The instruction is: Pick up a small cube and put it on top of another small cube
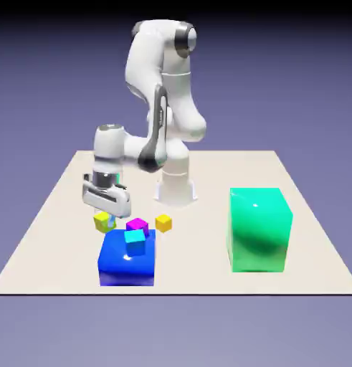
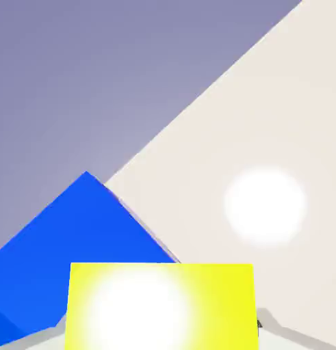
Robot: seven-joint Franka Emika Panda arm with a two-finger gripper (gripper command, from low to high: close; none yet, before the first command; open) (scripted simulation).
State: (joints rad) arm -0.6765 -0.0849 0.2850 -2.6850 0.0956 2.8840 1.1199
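At exterior view's left, pincer [image 1: 107, 218] closed around yellow cube [image 1: 104, 222], cube low at table [image 1: 200, 265]; grasp looks done, lifting and stacking left. Next rightward, cyan cube [image 1: 135, 241] by blue block [image 1: 127, 267], magenta cube [image 1: 138, 226] behind; then orange cube [image 1: 163, 223]. Far right, big green block [image 1: 258, 229]. Target cube unclear.

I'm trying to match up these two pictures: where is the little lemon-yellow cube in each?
Exterior view: left of centre, just under the tool, the yellow cube.
Hand view: bottom middle, large, between the fingertips.
Shared landmark: the blue block, lower left in both.
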